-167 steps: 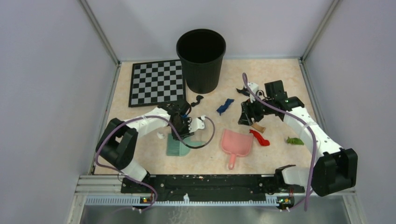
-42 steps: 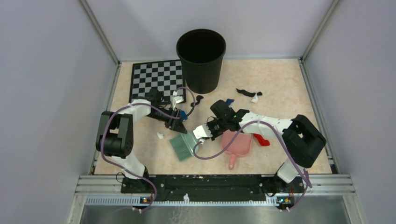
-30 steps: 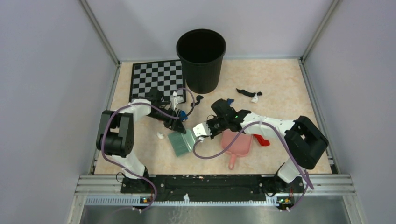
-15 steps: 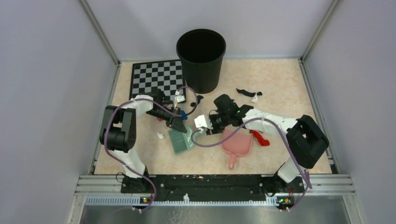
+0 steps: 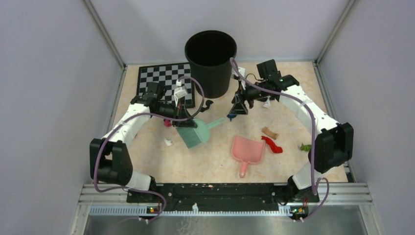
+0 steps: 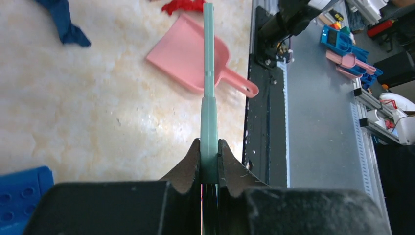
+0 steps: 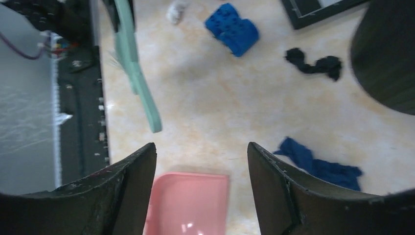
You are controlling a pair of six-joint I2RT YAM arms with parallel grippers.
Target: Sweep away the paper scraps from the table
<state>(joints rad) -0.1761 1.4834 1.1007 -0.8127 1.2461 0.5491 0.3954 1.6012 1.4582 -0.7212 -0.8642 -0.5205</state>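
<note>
My left gripper point(image 5: 185, 121) is shut on the head end of the grey-green hand brush point(image 5: 196, 133); its handle point(image 6: 209, 73) points right over the table point(image 5: 205, 161). My right gripper point(image 5: 240, 105) is open and empty, hovering above a blue paper scrap point(image 7: 318, 164) beside the bin. Other scraps lie loose: black point(image 5: 208, 104), white point(image 5: 168, 142), pink point(image 5: 167, 123), tan point(image 5: 269, 132), red point(image 5: 271, 144), green point(image 5: 306, 147). A black-and-white scrap point(image 5: 265, 101) is partly hidden under the right arm.
The pink dustpan point(image 5: 247, 151) lies at centre front, handle toward the near edge. A black bin point(image 5: 210, 61) stands at the back centre, with a checkerboard mat point(image 5: 164, 85) to its left. A blue block point(image 7: 232, 29) sits near the brush.
My right gripper has left the brush and swung back and right, to beside the bin. My left arm has moved back a little, and the brush handle now points right.
</note>
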